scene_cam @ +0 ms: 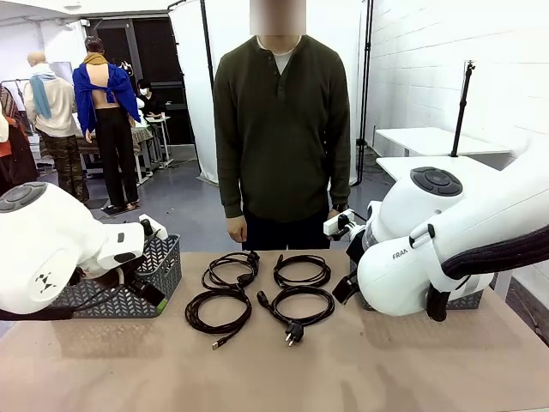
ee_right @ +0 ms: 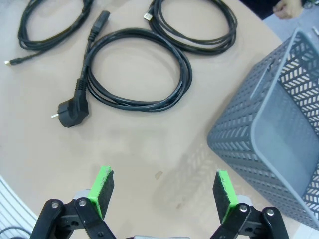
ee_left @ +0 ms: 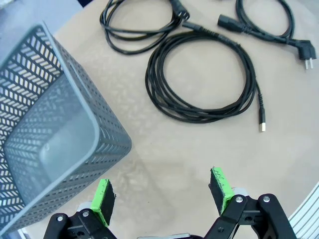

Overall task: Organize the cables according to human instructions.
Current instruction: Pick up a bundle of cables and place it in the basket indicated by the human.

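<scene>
Both moving. Left hand (ee_left: 162, 193) and right hand (ee_right: 163, 190) are each over bare worktop (scene_cam: 360, 369), fingers wide apart, nothing between the green pads. The cables (scene_cam: 193, 311) lie mid-worktop in a two-by-two block, between the left basket (ee_left: 60, 124) and the right basket (ee_right: 269, 109), in front of the person (scene_cam: 281, 129).

Risks from here, as I judge them:
- No pointing visible (the person's arms hang down), so you could pick the wrong coil.
- The cords are thin and lie flat. Pads may scrape the worktop or catch a single loop, and the coil unwinds.
- The coils sit close together, so a lift may drag a neighbour.
- The basket walls are perforated and could snag plug ends.

Materials: the USB-tipped coil (ee_left: 199, 116) and the mains-plug coil (ee_right: 139, 105) are smooth black sheathing in loose round loops. The baskets are grey rigid mesh with rounded corners. The worktop is matte tan.
</scene>
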Controlling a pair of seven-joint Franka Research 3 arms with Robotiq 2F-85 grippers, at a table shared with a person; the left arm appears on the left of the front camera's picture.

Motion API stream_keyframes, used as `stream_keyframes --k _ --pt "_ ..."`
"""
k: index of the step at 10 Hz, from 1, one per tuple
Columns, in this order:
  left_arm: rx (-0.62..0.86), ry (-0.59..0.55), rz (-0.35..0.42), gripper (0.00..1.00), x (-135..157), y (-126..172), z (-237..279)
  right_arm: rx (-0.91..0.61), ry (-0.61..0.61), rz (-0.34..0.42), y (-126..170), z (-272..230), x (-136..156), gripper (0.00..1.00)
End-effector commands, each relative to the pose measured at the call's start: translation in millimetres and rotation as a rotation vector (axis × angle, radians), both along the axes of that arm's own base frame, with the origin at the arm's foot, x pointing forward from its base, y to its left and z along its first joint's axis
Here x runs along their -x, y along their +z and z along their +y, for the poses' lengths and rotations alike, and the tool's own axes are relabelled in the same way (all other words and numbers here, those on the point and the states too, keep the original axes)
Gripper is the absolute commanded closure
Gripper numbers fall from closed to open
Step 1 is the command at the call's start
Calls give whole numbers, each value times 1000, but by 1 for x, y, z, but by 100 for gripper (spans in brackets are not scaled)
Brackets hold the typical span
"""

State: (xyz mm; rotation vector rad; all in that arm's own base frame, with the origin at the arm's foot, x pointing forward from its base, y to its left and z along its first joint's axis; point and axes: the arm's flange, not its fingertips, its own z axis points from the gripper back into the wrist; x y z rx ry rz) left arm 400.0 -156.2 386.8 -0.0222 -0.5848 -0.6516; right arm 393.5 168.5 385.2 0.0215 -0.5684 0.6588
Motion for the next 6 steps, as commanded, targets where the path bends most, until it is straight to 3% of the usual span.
stream_keyframes --k 1,6 --pt "14 -85 -3 0 6 21 14 -28 55 12 26 -11 7 0" --pt "53 -252 43 0 10 77 56 -75 185 53 65 -50 29 0"
